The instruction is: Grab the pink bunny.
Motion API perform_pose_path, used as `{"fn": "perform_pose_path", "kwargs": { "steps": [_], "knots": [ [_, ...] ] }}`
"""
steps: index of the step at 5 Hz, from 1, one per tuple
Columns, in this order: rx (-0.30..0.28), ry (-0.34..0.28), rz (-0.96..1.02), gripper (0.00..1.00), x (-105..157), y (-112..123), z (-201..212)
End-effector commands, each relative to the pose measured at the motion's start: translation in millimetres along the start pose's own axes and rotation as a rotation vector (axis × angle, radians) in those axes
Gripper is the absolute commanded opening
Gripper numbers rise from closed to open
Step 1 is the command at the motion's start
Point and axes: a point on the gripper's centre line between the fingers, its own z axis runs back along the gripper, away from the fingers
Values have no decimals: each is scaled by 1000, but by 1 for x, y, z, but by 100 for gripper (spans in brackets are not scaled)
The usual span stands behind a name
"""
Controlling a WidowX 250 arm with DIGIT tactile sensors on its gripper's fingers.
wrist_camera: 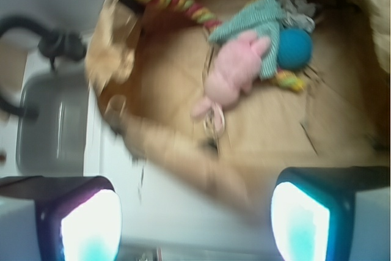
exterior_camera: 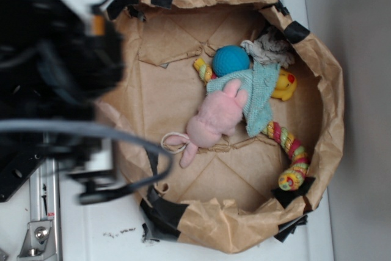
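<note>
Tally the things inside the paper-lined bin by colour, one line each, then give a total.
Pink: 1, the pink bunny
Teal: 2, the ball and the cloth
Yellow: 1, the duck toy
Multicolour: 1, the striped rope
Grey-white: 1, the frayed rag
Total: 6

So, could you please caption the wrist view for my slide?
Open gripper outside the paper-lined bin, pink bunny lying inside.

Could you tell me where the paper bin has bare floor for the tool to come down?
Bare paper lies left of the pink bunny and below it. The upper right is crowded: teal ball, cloth, duck, rope.
</note>
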Motion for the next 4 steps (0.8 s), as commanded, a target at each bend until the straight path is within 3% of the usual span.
{"fn": "perform_pose_path", "kwargs": {
  "steps": [1, 3, 4],
  "knots": [
    [-15, -108, 158, 100, 40, 21, -54],
    [161, -16, 220, 100, 46, 41, -128],
    [232, 0, 126, 0, 49, 29, -150]
  ]
}}
